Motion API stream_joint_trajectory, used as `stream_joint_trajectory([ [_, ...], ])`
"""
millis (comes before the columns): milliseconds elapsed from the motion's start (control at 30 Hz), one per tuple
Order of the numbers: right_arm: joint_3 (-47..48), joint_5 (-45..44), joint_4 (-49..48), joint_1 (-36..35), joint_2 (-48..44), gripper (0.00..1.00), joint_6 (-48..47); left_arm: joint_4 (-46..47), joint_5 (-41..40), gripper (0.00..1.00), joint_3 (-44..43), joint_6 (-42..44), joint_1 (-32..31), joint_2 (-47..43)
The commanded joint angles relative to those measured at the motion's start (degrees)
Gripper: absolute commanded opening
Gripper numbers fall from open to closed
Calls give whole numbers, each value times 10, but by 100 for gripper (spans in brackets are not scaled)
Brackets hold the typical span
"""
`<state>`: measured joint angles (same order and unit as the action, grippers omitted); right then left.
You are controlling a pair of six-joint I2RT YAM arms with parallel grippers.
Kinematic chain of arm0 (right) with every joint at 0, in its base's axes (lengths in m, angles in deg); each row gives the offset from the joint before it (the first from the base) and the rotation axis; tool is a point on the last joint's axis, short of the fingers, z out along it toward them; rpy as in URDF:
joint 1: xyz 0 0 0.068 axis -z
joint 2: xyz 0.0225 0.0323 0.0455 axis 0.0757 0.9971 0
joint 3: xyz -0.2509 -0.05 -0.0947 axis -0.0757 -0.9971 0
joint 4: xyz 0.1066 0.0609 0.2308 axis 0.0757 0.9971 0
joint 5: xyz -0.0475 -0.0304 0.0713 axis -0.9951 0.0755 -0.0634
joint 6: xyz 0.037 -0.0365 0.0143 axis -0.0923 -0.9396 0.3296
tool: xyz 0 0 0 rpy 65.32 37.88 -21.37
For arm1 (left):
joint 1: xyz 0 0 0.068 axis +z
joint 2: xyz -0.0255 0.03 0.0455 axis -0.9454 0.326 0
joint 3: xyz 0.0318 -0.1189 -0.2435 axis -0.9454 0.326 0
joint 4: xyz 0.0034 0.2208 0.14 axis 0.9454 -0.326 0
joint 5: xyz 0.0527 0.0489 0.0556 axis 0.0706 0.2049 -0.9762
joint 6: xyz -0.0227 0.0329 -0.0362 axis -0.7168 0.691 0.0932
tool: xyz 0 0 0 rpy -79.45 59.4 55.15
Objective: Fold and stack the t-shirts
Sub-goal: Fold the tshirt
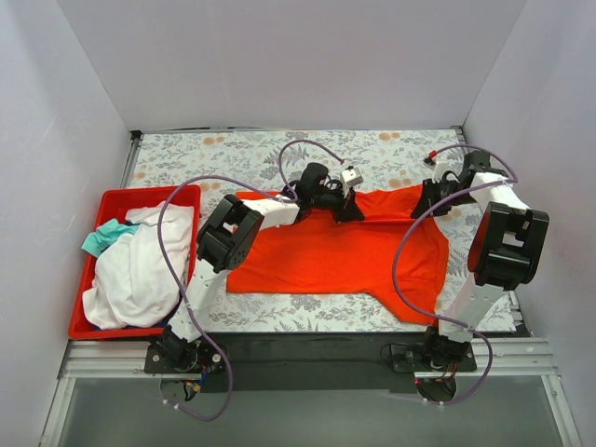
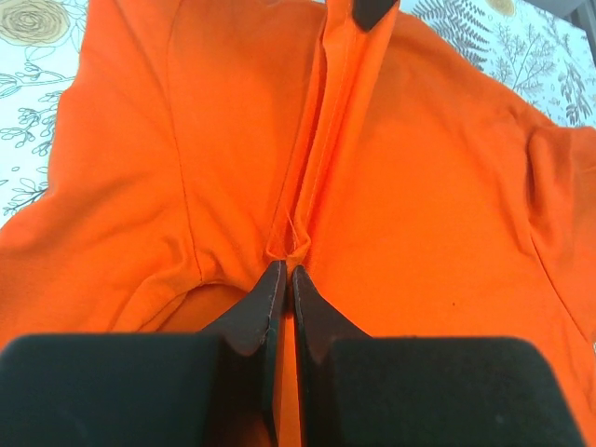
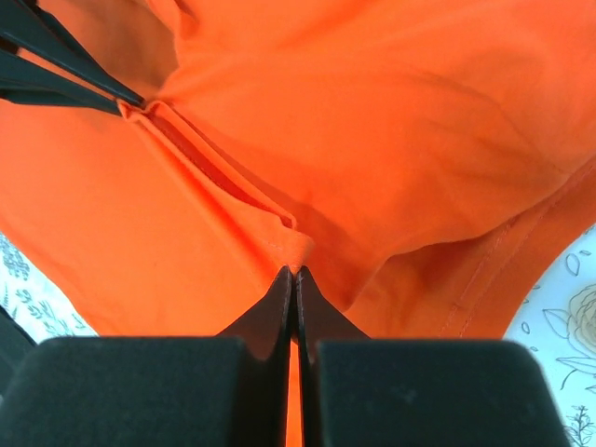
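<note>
The floral surface (image 1: 233, 149) carries the orange shirt (image 1: 345, 256), spread flat. Left of the shirt, a red bin (image 1: 140, 191) holds white shirts (image 1: 140, 270) and a teal shirt (image 1: 101, 237), out of the way. The left end effector (image 2: 287, 270) and right end effector (image 3: 295, 272) are each clamped tight on a fold inside the shirt's far edge, likely to lift it taut for folding.

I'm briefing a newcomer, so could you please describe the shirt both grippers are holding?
On the floral table, look right of the red bin to the middle. The orange-red t-shirt lies spread there, a fold inside its far edge pinched by the left gripper and right gripper. Unlike the white cloth and teal cloth heaped in the bin, it alone lies on the table.
</note>
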<state>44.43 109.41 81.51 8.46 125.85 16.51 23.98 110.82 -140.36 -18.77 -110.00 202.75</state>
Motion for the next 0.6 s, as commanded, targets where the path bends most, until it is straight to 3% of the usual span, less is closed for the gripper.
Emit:
stream_joint_trajectory([
  [0,-11,-23,5,8,-9,1,-30,-38,1,0,9,43,-4,-60],
  [33,-16,-27,9,9,-7,10,-34,-42,-8,1,14,45,-4,-62],
  [133,-17,-32,29,9,-10,30,-49,-57,-2,18,25,69,-4,-78],
  [300,38,21,79,38,-23,51,-76,-103,42,35,72,94,7,-160],
  [333,55,26,80,43,-19,54,-66,-124,51,44,74,87,12,-173],
  [433,143,22,77,51,20,58,-11,-186,70,52,67,51,49,-203],
  [567,233,11,70,51,103,56,47,-236,50,53,53,5,132,-226],
])
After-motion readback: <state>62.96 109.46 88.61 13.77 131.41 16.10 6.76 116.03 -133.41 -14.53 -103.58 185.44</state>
